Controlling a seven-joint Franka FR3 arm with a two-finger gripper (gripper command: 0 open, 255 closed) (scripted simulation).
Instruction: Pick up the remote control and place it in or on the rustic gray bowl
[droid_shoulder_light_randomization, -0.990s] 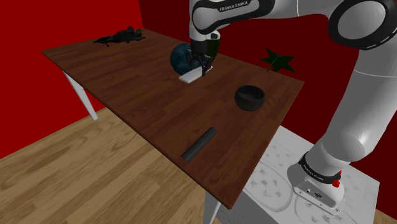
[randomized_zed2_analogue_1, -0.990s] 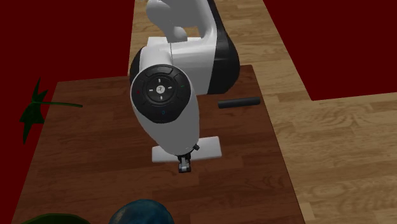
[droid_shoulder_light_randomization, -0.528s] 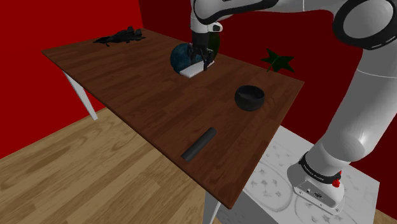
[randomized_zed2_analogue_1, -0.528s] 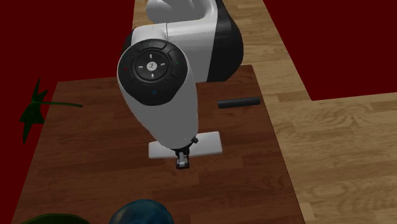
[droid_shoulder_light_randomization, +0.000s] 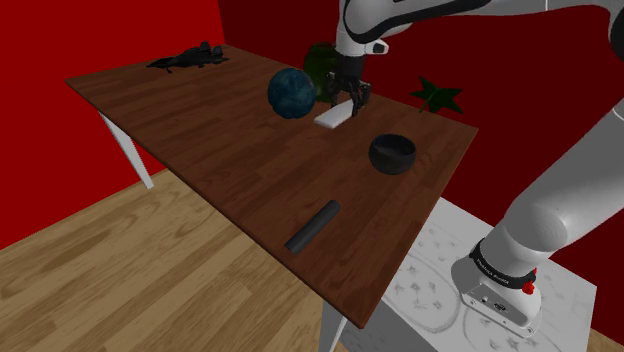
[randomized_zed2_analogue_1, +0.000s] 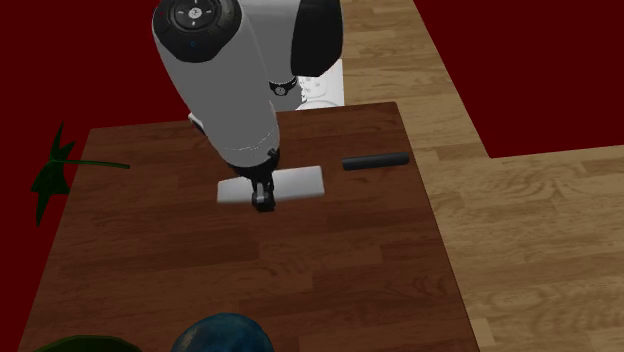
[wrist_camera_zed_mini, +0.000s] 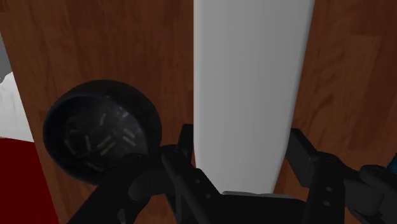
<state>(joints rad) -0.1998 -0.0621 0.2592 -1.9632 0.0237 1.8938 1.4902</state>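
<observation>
With its jaws pinching the plain white remote control (droid_shoulder_light_randomization: 333, 116) at the shoulder view's upper middle, the gripper (droid_shoulder_light_randomization: 345, 100) seems mid-carry, needing next to centre over the dark bowl (droid_shoulder_light_randomization: 392, 166) lower-right, then release.

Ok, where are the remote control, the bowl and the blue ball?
remote control (droid_shoulder_light_randomization: 331, 119), shoulder view, middle of its white face.
bowl (droid_shoulder_light_randomization: 389, 166), shoulder view, its dark outer wall.
blue ball (droid_shoulder_light_randomization: 292, 92), shoulder view, centre of its surface.
</observation>
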